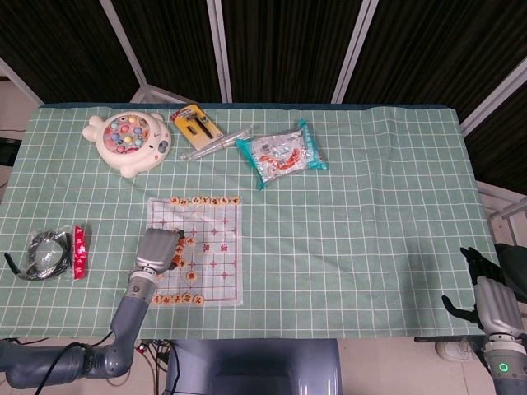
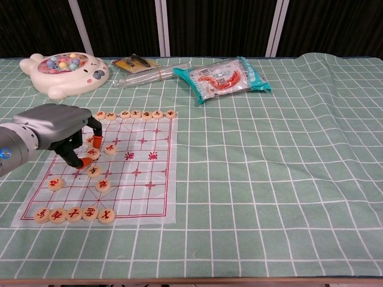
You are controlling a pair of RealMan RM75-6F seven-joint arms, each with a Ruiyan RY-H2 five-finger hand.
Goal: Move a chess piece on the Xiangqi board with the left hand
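Observation:
The Xiangqi board [image 2: 149, 179] is a clear sheet with red lines at the table's front left, also visible in the head view as the board [image 1: 224, 251]. Round wooden pieces line its far row [image 2: 135, 113] and near row [image 2: 73, 213], with a few loose in between. My left hand [image 2: 57, 128] hovers over the board's left side with its fingers curled down. Its orange-tipped fingers [image 2: 96, 142] pinch one chess piece [image 2: 93, 153] that lies on the board. Another piece [image 2: 111, 148] lies just right of it. My right hand [image 1: 494, 303] hangs off the table's right front corner, holding nothing.
A fishing-game toy [image 2: 63, 67], a yellow tool pack [image 2: 133, 61], a clear tube [image 2: 152, 75] and a snack bag [image 2: 222, 79] lie along the far side. Black cable [image 1: 45, 253] and a red packet [image 1: 79, 241] lie left of the board.

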